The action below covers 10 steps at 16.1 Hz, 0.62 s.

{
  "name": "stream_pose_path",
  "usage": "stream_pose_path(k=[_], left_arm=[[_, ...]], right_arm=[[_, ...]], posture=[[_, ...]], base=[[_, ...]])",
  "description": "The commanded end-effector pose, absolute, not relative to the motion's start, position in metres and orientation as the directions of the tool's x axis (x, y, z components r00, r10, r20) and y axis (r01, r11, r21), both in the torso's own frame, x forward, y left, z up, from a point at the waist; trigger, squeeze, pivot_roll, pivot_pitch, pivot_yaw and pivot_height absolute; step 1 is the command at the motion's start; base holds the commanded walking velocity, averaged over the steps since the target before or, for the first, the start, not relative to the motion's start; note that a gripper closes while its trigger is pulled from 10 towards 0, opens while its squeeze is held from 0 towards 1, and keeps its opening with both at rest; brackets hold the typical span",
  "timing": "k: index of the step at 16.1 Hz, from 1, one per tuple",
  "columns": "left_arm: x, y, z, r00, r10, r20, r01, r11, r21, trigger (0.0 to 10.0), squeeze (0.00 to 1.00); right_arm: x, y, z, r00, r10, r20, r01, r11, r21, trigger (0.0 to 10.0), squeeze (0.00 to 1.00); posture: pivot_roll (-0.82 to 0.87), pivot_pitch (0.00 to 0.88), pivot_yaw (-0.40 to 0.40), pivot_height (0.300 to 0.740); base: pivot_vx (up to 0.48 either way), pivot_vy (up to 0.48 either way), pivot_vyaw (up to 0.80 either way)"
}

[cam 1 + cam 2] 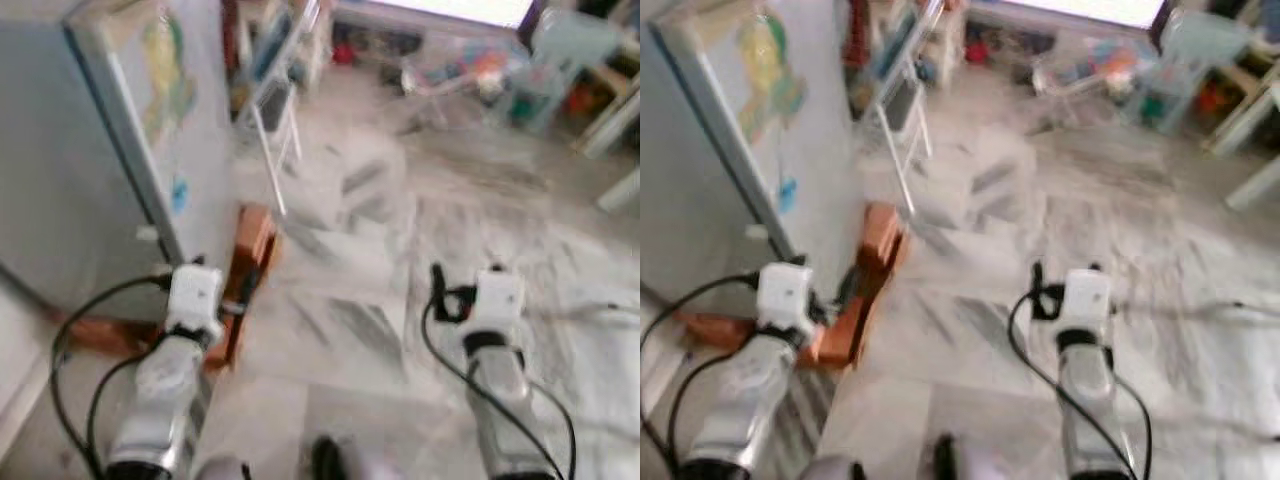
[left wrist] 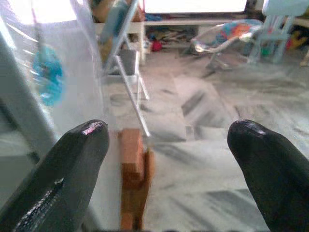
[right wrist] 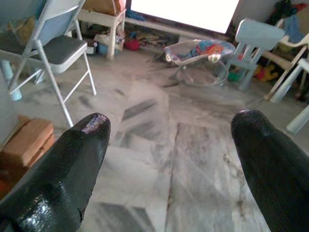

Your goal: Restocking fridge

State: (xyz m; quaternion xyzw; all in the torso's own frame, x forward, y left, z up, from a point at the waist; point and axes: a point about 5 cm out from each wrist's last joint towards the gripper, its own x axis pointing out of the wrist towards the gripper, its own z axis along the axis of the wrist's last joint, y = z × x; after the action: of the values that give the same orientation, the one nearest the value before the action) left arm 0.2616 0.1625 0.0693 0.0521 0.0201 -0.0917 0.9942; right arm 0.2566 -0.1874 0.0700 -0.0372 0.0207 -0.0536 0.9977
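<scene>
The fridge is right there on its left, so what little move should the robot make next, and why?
Probably turn left to face the fridge. It stands at the robot's left, while both arms point over bare floor. The left gripper and right gripper are open and empty, so nothing is yet in hand to stock.

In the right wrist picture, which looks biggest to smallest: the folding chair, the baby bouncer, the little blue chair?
1. Folding chair, though it sits nearer the camera.
2. Baby bouncer and little blue chair look alike; no ranking.

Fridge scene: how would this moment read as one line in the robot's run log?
fridge: on robot's left | left gripper: open, holding nothing | right gripper: open, holding nothing | ahead: marble floor, folding chair
</scene>
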Motion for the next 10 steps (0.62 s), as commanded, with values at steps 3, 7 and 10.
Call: stream_pose_path(k=[3, 7, 10], left_arm=[[0.2629, 0.1586, 0.0691, 0.983, -0.175, -0.053, 0.179, 0.98, 0.086, 10.0, 0.0], [0.263, 0.1589, 0.0692, 0.985, -0.166, -0.047, 0.17, 0.982, 0.081, 10.0, 0.0], [0.2618, 0.1599, 0.0685, 0.985, -0.162, -0.053, 0.165, 0.985, 0.058, 10.0, 0.0]], right_arm=[[0.258, -0.1928, 0.0741, 0.992, -0.122, -0.02, 0.12, 0.989, -0.089, 10.0, 0.0], [0.2577, -0.1931, 0.0735, 0.992, -0.122, -0.022, 0.12, 0.988, -0.093, 10.0, 0.0], [0.2572, -0.1932, 0.0727, 0.992, -0.12, -0.024, 0.118, 0.988, -0.096, 10.0, 0.0]], posture=[[0.05, 0.115, -0.048, 0.74], [0.05, 0.114, -0.049, 0.74], [0.05, 0.114, -0.049, 0.74]], base=[[0.332, 0.346, 0.0], [0.289, 0.385, 0.0], [0.0, 0.13, 0.0]])
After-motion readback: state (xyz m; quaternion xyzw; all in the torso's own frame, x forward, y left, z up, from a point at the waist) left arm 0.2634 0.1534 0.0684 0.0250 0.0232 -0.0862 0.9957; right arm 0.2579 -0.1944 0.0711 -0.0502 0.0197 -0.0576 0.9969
